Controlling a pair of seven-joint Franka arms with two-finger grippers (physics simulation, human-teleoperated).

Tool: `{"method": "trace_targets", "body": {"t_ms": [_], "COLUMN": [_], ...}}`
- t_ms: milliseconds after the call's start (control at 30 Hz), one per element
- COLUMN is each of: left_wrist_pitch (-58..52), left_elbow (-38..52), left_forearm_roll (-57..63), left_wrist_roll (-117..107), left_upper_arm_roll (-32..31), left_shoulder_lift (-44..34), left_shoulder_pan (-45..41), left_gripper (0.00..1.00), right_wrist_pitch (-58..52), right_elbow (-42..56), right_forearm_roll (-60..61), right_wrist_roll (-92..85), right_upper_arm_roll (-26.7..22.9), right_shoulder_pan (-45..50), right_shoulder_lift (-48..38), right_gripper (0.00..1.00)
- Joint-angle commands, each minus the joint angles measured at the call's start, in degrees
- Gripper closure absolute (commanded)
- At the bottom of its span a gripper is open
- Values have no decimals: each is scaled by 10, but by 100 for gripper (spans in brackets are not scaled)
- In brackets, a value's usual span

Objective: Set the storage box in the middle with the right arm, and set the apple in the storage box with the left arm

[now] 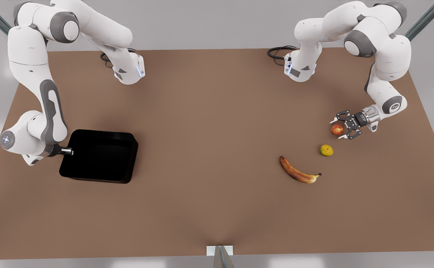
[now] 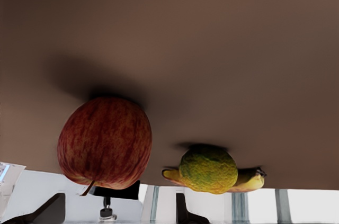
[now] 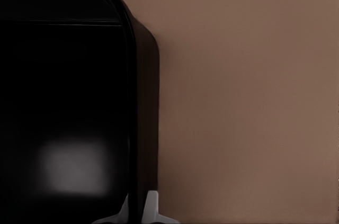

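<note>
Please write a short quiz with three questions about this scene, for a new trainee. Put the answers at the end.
1. True or false: the apple already lies inside the storage box.
2. Which end effector sits at the box's rim: A left, B right?
3. Name the fruit between the apple and the banana.

Key:
1. False; it rests on the table, between the open fingers of the left end effector.
2. B, the right end effector.
3. The yellow-green fruit.

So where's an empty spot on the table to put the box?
The widest bare patch is mid-table, between the box and the banana. It is crowded on the front view's right: apple, green fruit and banana sit close, with the left gripper around the apple.
</note>
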Motion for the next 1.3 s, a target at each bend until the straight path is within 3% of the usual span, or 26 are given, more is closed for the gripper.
{"method": "trace_targets", "body": {"t_ms": [0, 233, 367, 567, 667, 1033, 1267], "left_wrist_pitch": [0, 7, 5, 8, 9, 24, 24], "left_elbow": [-2, -15, 2, -2, -2, 1, 0], "left_forearm_roll": [1, 1, 6, 0, -9, -21, -21], "left_wrist_roll": [1, 46, 47, 70, 71, 72, 73], "left_upper_arm_roll": [0, 4, 4, -1, -3, -17, -22], "left_shoulder_lift": [0, 6, 15, 43, 44, 47, 49], "left_shoulder_pan": [0, 9, 22, 22, 22, 24, 25], "left_gripper": [0, 0, 0, 0, 0, 0, 0], "right_wrist_pitch": [0, -20, -137, -146, -147, -108, -96], "right_elbow": [1, 22, 113, 164, 233, 400, 400], "right_forearm_roll": [0, 34, 69, 99, 101, 100, 97], "right_wrist_roll": [-1, -47, -30, 129, 191, 375, 368], "right_upper_arm_roll": [0, 11, 38, 49, 54, 196, 194], "right_shoulder_pan": [0, 4, 42, 255, 332, 338, 354], "right_shoulder_lift": [0, 1, 0, 6, 59, 211, 229], "right_gripper": [79, 79, 79, 79, 79, 79, 79]}}
